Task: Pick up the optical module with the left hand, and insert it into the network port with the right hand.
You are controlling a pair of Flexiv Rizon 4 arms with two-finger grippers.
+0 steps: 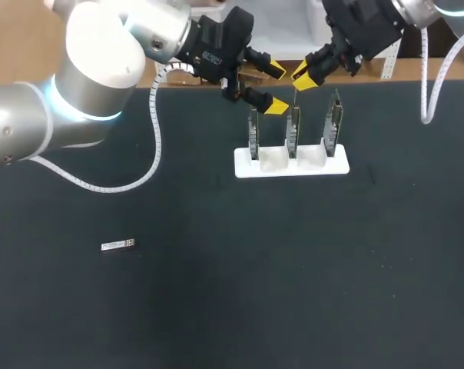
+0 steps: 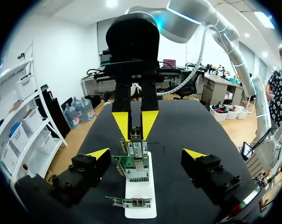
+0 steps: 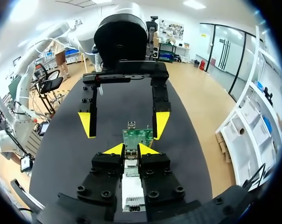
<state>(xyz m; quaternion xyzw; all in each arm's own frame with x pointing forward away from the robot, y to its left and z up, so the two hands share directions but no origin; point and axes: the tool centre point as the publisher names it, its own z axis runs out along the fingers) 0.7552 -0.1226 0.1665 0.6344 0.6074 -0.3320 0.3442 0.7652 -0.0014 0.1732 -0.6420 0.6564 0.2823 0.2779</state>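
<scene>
Three circuit boards (image 1: 293,131) stand in a white holder (image 1: 290,165) on the black table (image 1: 255,269), the optical module (image 1: 118,245) lying well apart. The left gripper (image 1: 276,88) is spread wide; the right gripper is nearly closed, gripping something.

The table (image 1: 293,292) is matt black, the stand (image 1: 290,170) smooth white plastic, the optical module (image 1: 118,245) seemingly metal.
</scene>
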